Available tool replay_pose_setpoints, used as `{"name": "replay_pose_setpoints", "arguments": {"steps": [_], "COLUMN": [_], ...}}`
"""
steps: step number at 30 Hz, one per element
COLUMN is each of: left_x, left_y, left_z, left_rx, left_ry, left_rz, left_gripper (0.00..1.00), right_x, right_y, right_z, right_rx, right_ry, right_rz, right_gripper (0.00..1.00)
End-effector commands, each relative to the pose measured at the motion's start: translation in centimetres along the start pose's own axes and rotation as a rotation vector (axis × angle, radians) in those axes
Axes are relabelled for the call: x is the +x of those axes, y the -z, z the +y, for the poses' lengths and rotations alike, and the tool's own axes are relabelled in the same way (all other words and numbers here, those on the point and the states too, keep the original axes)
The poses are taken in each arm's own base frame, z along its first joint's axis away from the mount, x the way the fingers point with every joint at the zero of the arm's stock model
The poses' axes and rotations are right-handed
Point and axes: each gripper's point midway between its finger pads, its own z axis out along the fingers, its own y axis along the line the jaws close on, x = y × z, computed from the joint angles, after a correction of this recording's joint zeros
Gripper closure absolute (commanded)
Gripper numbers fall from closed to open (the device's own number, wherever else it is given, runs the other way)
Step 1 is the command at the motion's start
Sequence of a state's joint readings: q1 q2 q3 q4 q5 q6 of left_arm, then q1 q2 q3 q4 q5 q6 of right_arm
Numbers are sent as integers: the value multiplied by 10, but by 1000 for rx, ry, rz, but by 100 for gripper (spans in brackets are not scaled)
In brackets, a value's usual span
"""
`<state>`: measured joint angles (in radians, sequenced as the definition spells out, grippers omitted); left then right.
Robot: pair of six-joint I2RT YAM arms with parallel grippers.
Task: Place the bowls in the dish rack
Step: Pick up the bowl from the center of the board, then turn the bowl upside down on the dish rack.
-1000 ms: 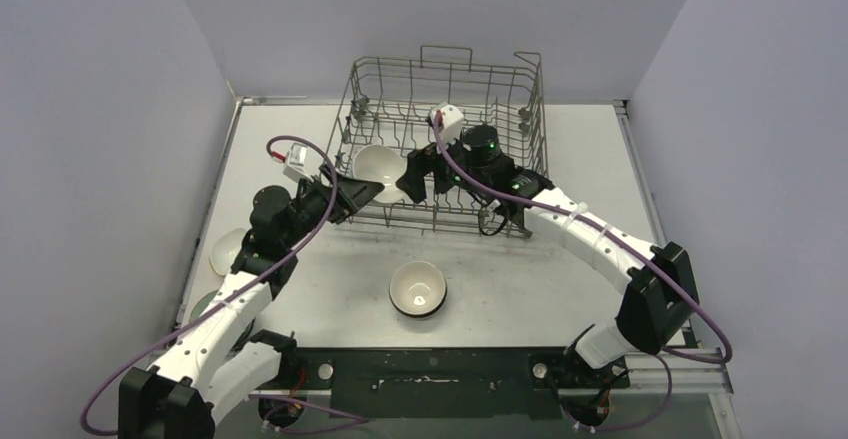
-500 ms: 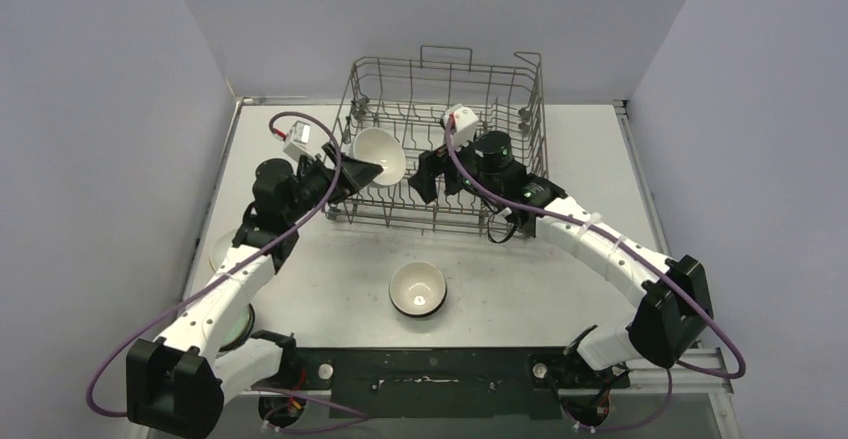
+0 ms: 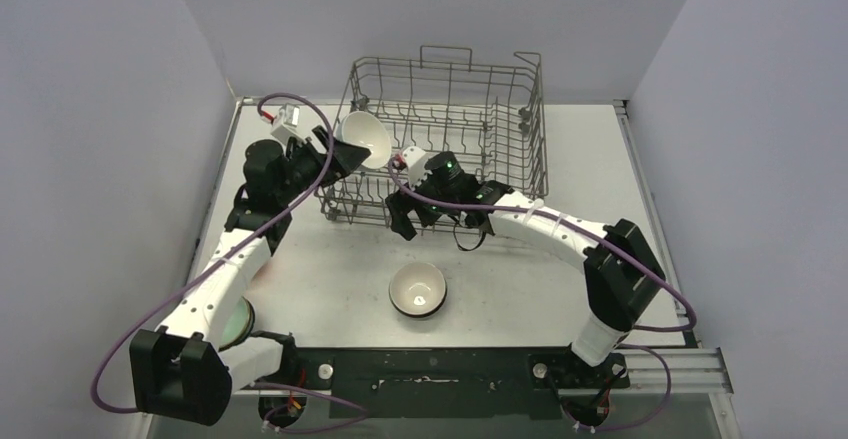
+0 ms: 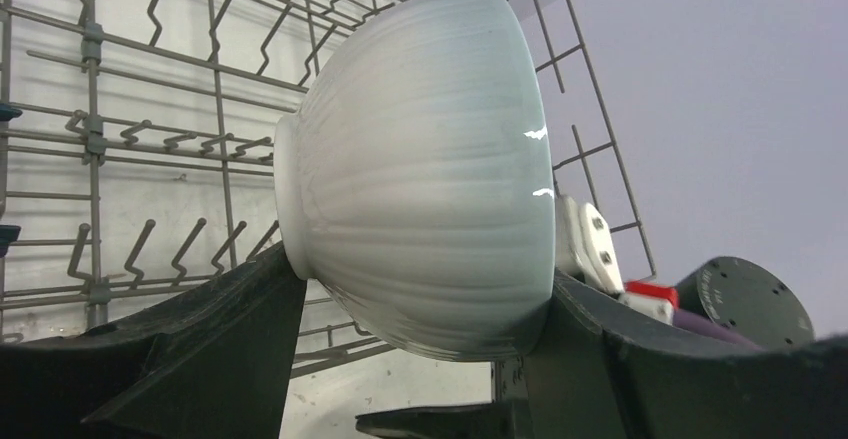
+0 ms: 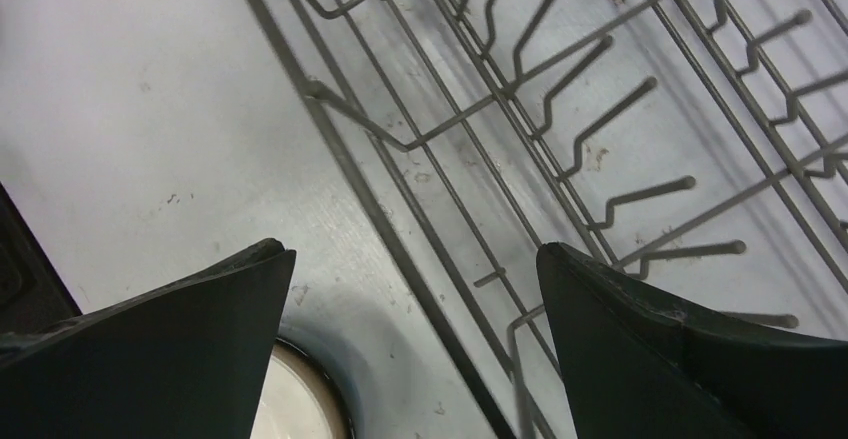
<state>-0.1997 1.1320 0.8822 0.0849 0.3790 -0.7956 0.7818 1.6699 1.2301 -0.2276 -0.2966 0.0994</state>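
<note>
A pale white ribbed bowl (image 3: 364,137) is held on its side above the left near corner of the grey wire dish rack (image 3: 480,62). My left gripper (image 3: 345,156) is shut on it. The left wrist view shows the bowl (image 4: 420,169) wedged foot to rim between both fingers, with the rack's tines (image 4: 150,139) behind. My right gripper (image 3: 405,217) is open and empty over the rack's near edge. In the right wrist view it (image 5: 412,249) straddles the rack's base wire (image 5: 387,229). A beige bowl with a dark rim (image 3: 417,288) stands upright on the table, its edge (image 5: 300,399) just below the right gripper.
A pale green bowl (image 3: 234,322) lies at the table's left edge, partly hidden under the left arm. Grey walls close in the table on the left, right and back. The rack stands against the back of the table.
The left gripper has carried the white bowl up and back-left to the rack's left corner. The right gripper has come down from above the rack toward its near edge.
</note>
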Motion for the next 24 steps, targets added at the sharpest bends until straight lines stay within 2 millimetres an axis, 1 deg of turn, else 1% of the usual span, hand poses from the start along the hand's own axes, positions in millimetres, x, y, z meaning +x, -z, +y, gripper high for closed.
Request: {"name": "replay_pose_setpoints", "arguments": {"steps": [1, 4, 7, 10, 11, 12, 14, 15, 18, 21, 23, 24], "left_x": [-32, -31, -30, -29, -28, -30, -26, -25, -27, -28, -29, -29], "left_y": [3, 3, 2, 2, 1, 1, 1, 1, 2, 5, 7, 8], "left_z": [-28, -24, -20, -17, -16, -16, -9, -6, 0, 7, 10, 12], "left_rx": [68, 41, 24, 16, 8, 5, -29, -43, -86, -130, -153, -164], "left_ry": [-95, -119, -136, -155, -161, -174, -182, -193, -224, -251, -269, -277], "left_rz": [-69, -56, -46, -34, -28, -30, 2, 8, 19, 27, 31, 34], "left_gripper": [64, 64, 64, 64, 64, 64, 64, 64, 64, 64, 64, 64], "right_x": [-12, 0, 8, 13, 15, 16, 18, 19, 19, 17, 10, 6], "right_y": [3, 3, 6, 11, 13, 16, 21, 23, 29, 32, 35, 36], "right_z": [30, 43, 54, 65, 69, 72, 78, 80, 80, 74, 72, 71], "right_rx": [-71, -97, -127, -161, -176, -191, -213, -221, -217, -188, -168, -161], "right_ry": [66, 86, 109, 132, 143, 151, 158, 159, 161, 188, 189, 186], "right_rz": [-9, 28, 54, 71, 77, 81, 86, 89, 80, 71, 48, 31], "right_gripper": [5, 13, 16, 22, 25, 30, 41, 43, 43, 41, 36, 31]}}
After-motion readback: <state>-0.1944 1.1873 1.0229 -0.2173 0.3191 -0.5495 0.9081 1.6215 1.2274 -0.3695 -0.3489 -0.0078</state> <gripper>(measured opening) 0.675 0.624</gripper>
